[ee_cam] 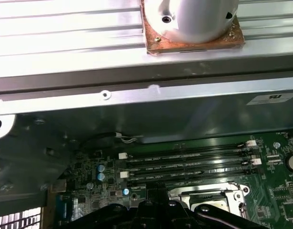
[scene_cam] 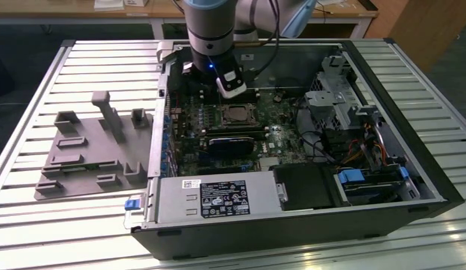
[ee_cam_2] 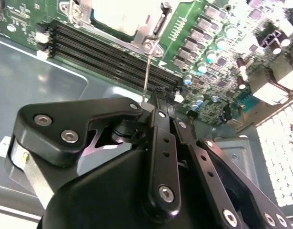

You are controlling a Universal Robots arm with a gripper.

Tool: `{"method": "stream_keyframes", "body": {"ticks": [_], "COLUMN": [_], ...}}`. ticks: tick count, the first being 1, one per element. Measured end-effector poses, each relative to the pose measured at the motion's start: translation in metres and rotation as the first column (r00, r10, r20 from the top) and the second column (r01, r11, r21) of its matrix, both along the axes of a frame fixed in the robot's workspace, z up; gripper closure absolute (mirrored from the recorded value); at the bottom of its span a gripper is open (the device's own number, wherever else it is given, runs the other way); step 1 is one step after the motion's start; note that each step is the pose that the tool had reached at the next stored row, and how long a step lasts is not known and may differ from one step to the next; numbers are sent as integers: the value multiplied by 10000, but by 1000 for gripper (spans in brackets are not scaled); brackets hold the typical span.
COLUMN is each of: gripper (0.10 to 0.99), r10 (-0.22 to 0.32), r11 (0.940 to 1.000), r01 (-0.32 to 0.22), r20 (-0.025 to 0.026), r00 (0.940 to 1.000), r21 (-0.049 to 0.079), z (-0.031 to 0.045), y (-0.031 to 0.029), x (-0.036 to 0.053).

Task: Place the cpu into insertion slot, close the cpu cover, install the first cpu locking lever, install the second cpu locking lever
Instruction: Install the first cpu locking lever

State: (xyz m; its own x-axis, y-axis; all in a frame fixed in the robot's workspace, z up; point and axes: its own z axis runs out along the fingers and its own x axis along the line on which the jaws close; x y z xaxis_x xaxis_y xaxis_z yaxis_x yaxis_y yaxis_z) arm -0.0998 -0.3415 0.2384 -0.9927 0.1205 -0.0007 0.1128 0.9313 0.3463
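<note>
Cpu (scene_cam: 234,114) sits mid-frame in exterior view, cover (ee_cam_2: 139,37) looks shut; claw (ee_cam_2: 152,98), shut, at raised locking lever (ee_cam_2: 146,71), which likely needs pushing down and latching.

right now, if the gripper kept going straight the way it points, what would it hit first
The gripper would probably meet the black memory slots beside the insertion slot, not the slot itself. A thin upright lever stands close to that line; depth is unclear.

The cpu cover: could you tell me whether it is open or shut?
Shut: in the first wrist view the cpu cover lies flat, framing the pale cpu.
</note>
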Motion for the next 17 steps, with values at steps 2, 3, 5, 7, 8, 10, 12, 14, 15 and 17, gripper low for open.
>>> {"method": "stream_keyframes", "body": {"ticks": [2, 3, 5, 7, 8, 10, 12, 14, 15, 17], "gripper": [984, 984, 984, 984, 984, 984, 984, 984, 984, 984], "r10": [-3, -5, -8, -9, -9, -9, -10, -11, -13, -15], "r11": [10000, 10000, 10000, 10000, 10000, 10000, 10000, 10000, 10000, 10000], "r01": [3, 5, 8, 9, 9, 9, 10, 11, 13, 15], "r20": [0, 0, 0, 1, 1, 0, 0, 0, 0, -1], "r00": [10000, 10000, 10000, 10000, 10000, 10000, 10000, 10000, 10000, 10000], "r21": [0, 0, 0, 1, 1, 0, 0, -1, -1, -1], "z": [-6, -10, -16, -24, -27, -35, -42, -44, -45, -46], "y": [1, 2, 3, 3, 4, 5, 6, 7, 7, 8], "x": [37, 55, 90, 121, 136, 169, 202, 230, 244, 274]}}
